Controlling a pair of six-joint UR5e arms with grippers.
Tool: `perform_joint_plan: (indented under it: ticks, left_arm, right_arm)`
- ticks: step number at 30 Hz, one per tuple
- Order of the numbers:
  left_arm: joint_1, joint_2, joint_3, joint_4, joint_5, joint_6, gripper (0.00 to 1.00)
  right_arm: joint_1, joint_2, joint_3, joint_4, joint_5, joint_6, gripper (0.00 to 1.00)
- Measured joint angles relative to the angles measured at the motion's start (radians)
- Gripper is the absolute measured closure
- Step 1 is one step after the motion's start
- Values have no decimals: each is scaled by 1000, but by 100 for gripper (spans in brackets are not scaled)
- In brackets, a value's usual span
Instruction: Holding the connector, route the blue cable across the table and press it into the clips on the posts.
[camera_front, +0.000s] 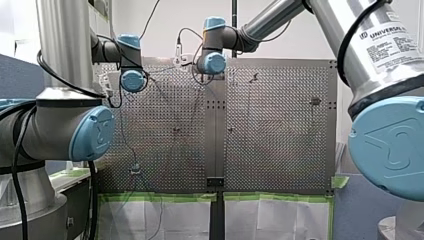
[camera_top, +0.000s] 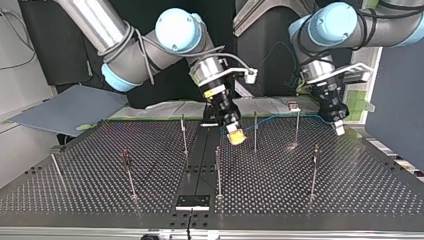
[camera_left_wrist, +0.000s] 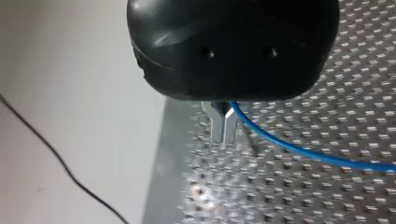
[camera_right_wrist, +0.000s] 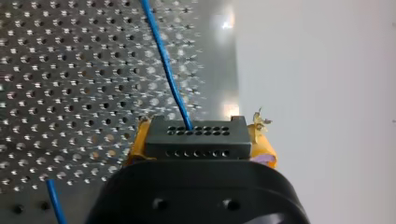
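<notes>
perf table (camera_right_wrist: 70, 70), connector (camera_right_wrist: 196, 137) in right gripper (camera_right_wrist: 201, 140)

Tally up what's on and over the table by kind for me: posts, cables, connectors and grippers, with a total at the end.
posts: 7
blue cable: 1
connector: 1
grippers, my left gripper and my right gripper: 2
Total: 11

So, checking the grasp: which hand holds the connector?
My right hand, the yellow-padded one, clamps the black connector; my left hand only pinches the blue cable between its metal fingers.
</notes>
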Motion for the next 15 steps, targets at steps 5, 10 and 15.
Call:
perform_joint_plan:
  ticks: [5,10,15]
  left_arm:
    - [10,0,27,0,4,-8,100]
    - [21,-15,47,2,18,-9,100]
    - [34,-36,71,7,36,-11,100]
  right_arm:
    - [-4,25,-24,0,-1,0,100]
    - [-5,44,-61,7,-2,7,100]
    - [-1,68,-102,32,-2,9,100]
